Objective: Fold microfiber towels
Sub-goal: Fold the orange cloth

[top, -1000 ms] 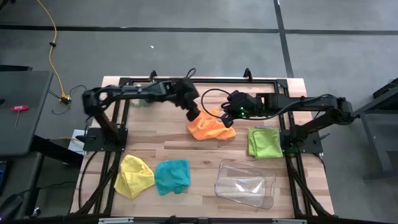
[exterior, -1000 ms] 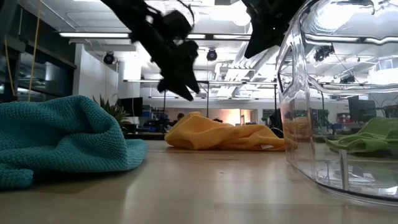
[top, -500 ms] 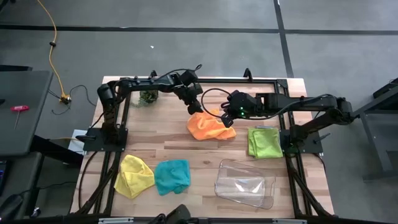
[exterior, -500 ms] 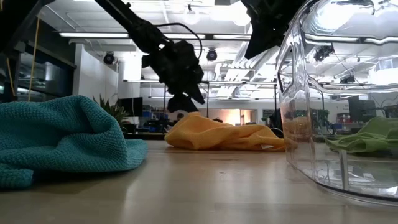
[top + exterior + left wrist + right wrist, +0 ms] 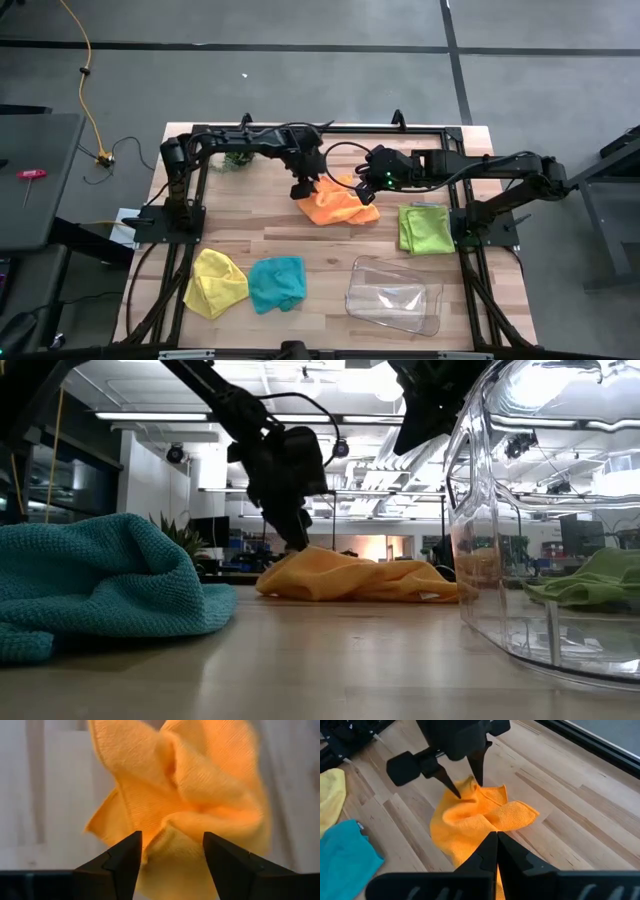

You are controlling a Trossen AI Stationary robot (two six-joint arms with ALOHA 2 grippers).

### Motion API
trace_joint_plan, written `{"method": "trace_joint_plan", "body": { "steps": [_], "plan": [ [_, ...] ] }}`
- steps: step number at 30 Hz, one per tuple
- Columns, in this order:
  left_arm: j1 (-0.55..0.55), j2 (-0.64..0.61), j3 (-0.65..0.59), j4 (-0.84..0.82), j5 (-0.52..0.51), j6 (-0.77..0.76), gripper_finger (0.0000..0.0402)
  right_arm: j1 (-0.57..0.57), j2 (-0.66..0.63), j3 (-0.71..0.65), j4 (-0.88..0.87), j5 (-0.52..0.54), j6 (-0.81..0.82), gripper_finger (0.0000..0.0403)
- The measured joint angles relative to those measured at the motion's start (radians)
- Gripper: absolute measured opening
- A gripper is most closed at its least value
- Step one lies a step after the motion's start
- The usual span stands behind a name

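Four towels; one tray

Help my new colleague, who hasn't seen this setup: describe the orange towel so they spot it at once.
On the wooden table, look at the far middle, where both dark arms meet. The orange towel lies crumpled there, the left gripper open over its edge. It is the only orange cloth.

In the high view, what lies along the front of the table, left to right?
Yellow towel → teal towel → clear tray.
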Motion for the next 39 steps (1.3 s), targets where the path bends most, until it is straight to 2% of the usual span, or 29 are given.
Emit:
{"method": "trace_joint_plan", "body": {
  "steps": [8,17,20,22,27,30,34,39],
  "plan": [
    [-0.035,0.0,0.0,-0.072,-0.174,0.105,0.0145,0.0,0.0,0.0,0.0,0.034,0.0,0.0],
    [-0.008,-0.069,-0.001,-0.198,-0.207,0.092,0.0009,0.0,0.0,0.0,0.0,0.053,-0.01,0.0],
    [0.01,-0.136,-0.001,-0.202,-0.224,0.076,0.001,0.0,0.0,0.0,0.001,0.057,-0.023,0.0],
    [0.021,-0.195,-0.001,-0.178,-0.284,0.083,0.0004,0.0,0.001,0.0,0.001,0.063,-0.037,0.0],
    [0.043,-0.351,-0.001,-0.025,-0.416,0.103,0.0002,-0.002,0.001,0.0,0.001,0.159,-0.036,0.0],
    [0.042,-0.436,-0.001,0.063,-0.471,0.093,0.0002,-0.013,0.001,0.0,0.001,0.181,-0.035,0.0],
    [-0.024,-0.535,0.001,0.056,-0.459,0.044,0.0001,-0.027,0.001,0.0,0.001,0.181,-0.053,0.0],
    [-0.205,-0.569,-0.037,-0.06,-0.461,-0.023,0.0001,-0.053,0.001,0.0,0.001,0.181,-0.069,0.0]
  ]
}}
